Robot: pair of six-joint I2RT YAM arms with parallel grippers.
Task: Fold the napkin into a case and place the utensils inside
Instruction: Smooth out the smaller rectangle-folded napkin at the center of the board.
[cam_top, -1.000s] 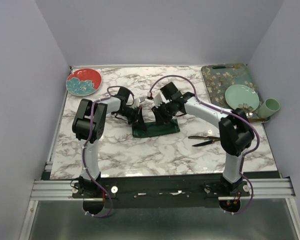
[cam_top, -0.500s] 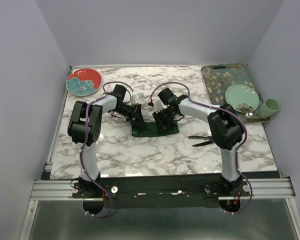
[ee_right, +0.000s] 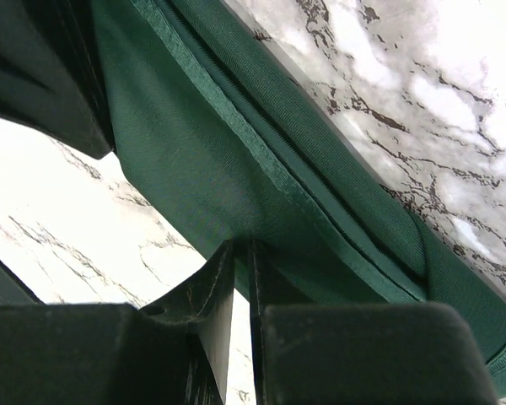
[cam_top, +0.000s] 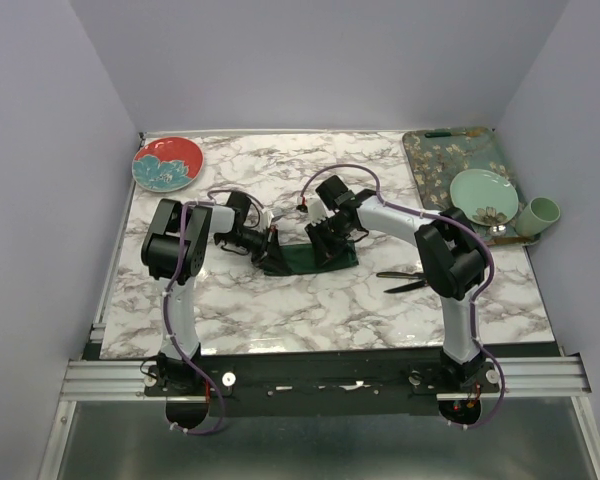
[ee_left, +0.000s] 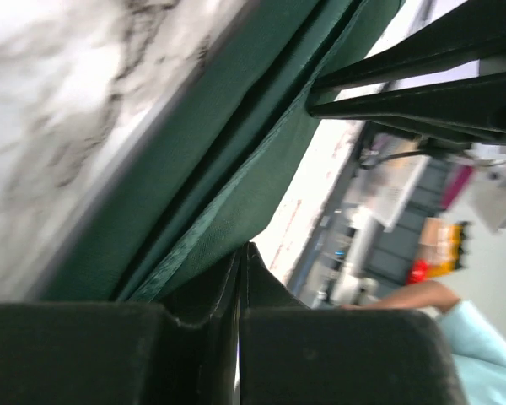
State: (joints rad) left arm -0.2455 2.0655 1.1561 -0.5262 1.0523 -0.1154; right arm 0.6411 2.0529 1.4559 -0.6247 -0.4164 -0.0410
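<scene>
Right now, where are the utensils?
In the top view, the utensils lie on the marble table right of centre, a little right of the green napkin, beside the right arm.

The napkin point(cam_top: 315, 257) lies in the middle of the surface point(cam_top: 310, 310), with the left end effector point(cam_top: 270, 248) at its left end and the right end effector point(cam_top: 327, 240) over its right half. The utensils point(cam_top: 408, 281) lie to its right, slightly nearer. A plate point(cam_top: 167, 163) sits at the far left. A tray point(cam_top: 435, 155) at the far right carries a second plate point(cam_top: 483, 195), with a cup point(cam_top: 540, 213) just right of it.

Dark green napkin point(cam_top: 310, 262) on grey-veined white table point(cam_top: 280, 310).
</scene>
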